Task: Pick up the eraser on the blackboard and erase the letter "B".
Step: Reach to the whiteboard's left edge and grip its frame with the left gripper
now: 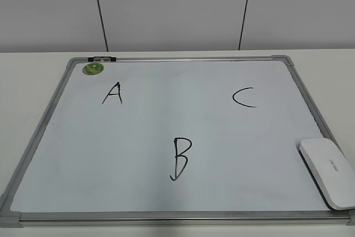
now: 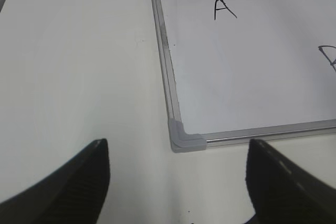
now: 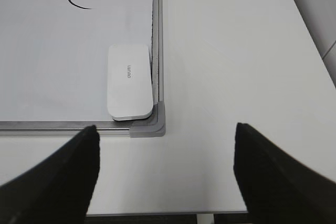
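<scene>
Both grippers parted, holding nothing; eraser untouched.

Your right gripper (image 3: 163, 182) hovers off the near right corner, the left gripper (image 2: 178, 187) off the near left. The eraser (image 3: 129, 81) lies tucked against the whiteboard (image 3: 157, 24) frame there; print unreadable. The letter "B" (image 1: 180, 158) sits near-centre, "A" (image 1: 112, 93) and "C" (image 1: 244, 97) beyond.

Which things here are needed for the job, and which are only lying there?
Needed:
- eraser, in the board's near right corner
- letter "B"
- whiteboard

Only lying there:
- green magnet
- letter "A"
- letter "C"
</scene>
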You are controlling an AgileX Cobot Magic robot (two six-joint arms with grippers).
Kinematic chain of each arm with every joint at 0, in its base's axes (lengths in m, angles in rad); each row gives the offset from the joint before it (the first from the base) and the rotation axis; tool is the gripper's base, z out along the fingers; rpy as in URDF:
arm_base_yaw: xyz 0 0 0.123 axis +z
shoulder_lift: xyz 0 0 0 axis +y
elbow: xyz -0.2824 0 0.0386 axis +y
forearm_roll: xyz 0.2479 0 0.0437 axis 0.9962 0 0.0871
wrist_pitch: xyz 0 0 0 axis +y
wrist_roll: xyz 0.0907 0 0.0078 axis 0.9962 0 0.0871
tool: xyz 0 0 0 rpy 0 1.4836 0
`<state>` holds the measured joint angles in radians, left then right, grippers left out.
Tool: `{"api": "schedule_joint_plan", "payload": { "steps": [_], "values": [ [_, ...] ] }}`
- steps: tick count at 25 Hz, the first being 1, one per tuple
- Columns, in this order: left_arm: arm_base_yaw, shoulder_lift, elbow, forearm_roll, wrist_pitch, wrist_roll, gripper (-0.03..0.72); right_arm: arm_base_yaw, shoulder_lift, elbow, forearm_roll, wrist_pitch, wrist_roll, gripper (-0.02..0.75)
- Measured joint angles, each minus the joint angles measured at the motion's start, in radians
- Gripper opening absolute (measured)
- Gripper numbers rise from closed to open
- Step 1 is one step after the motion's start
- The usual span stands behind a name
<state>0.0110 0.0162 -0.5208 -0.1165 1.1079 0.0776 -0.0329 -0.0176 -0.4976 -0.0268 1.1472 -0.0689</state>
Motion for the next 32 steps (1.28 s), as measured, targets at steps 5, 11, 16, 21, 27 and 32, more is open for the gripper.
{"api": "schedule_joint_plan", "payload": {
  "steps": [5,11,16,21,27,32],
  "values": [
    [0.000,0.000,0.000,0.000,0.000,0.000,0.603,0.000,0.000,0.000,0.000,0.000,0.000,0.590],
    [0.000,0.000,0.000,0.000,0.000,0.000,0.599,0.000,0.000,0.000,0.000,0.000,0.000,0.590],
    [0.000,0.000,0.000,0.000,0.000,0.000,0.593,0.000,0.000,0.000,0.000,0.000,0.000,0.590],
    [0.000,0.000,0.000,0.000,0.000,0.000,0.592,0.000,0.000,0.000,0.000,0.000,0.000,0.590],
    [0.000,0.080,-0.004,-0.011,-0.023,0.000,0.591,0.000,0.000,0.000,0.000,0.000,0.000,0.590],
    [0.000,0.244,-0.045,-0.043,-0.165,0.000,0.591,0.000,0.000,0.000,0.000,0.000,0.000,0.590]
  ]
}}
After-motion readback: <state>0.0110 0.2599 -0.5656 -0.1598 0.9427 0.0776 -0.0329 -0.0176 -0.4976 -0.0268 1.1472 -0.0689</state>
